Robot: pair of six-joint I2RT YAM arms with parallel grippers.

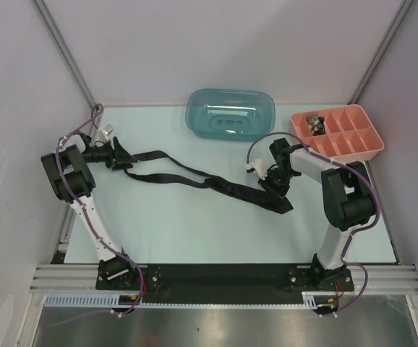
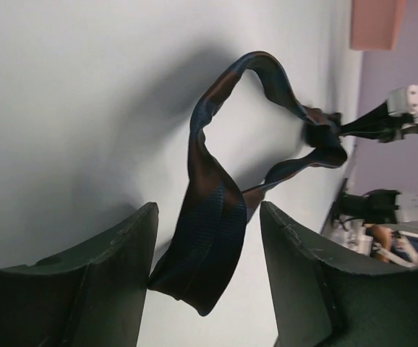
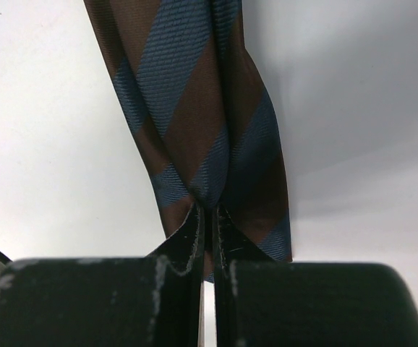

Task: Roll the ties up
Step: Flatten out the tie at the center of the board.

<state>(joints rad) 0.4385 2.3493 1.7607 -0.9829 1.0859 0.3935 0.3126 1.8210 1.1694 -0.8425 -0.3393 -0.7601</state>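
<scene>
1. The tie (image 1: 223, 185) lies on the pale table (image 1: 194, 238), strung between the two arms. It reads black from above; the wrist views show brown and blue diagonal stripes.
2. The right claw (image 3: 209, 217) has its fingers pressed together, pinching a fold of the tie between the tips. From above, this grip sits near the tie's wide pointed end, right of centre.
3. The left claw (image 2: 209, 217) stands spread. A folded end of the tie hangs in the gap, close against one finger (image 2: 115, 282). A clear space separates it from the other finger, so it is not pinched.
4. From the left claw, the tie runs out in a raised, twisted loop towards the right arm.
5. A teal tub (image 1: 202, 129) sits at the far edge, centre.
6. A pink divided tray (image 1: 339, 153) sits at the far right. One far-left compartment holds small items, too small to identify.
</scene>
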